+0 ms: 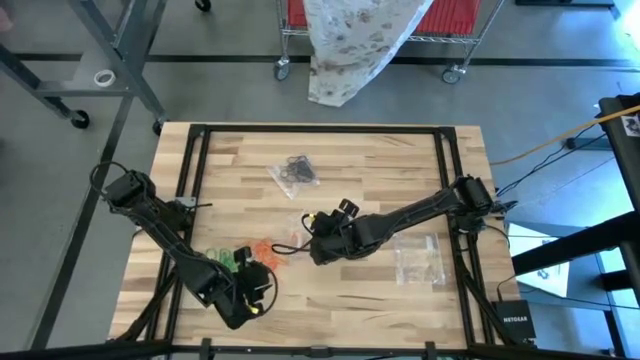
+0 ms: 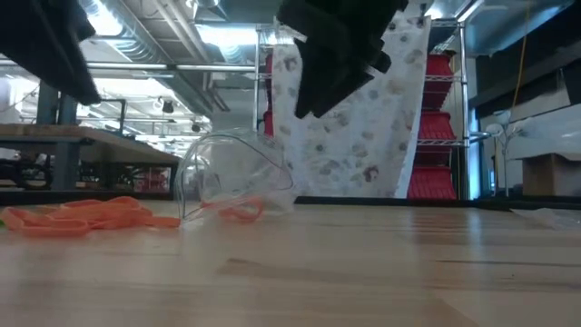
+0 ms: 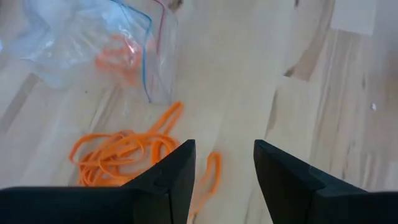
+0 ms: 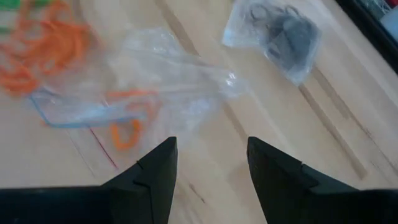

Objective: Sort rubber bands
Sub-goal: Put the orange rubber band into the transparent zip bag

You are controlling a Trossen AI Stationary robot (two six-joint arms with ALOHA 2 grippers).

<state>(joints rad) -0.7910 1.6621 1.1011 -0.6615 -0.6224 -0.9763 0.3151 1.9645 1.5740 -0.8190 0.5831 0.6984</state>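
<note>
Black rubber bands [image 1: 295, 171] bagged; orange rubber bands [image 3: 118, 155] mostly loose on the surface, few bagged; both jaws part open, empty

Orange rubber bands [image 3: 118, 158], green rubber bands [image 1: 228, 256], black rubber bands [image 4: 283, 31], clear bag [image 4: 155, 81] with blue edge, pale striped wood surface [image 1: 380, 165]

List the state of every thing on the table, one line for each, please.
Left claw: open, empty, above loose orange bands.
Right claw: open, empty, above the table.
Orange rubber bands: loose heap, a few inside a bag.
Middle clear bag: puffed up, holds orange bands.
Far bag: holds black bands.
Green rubber bands: loose on the table.
</note>
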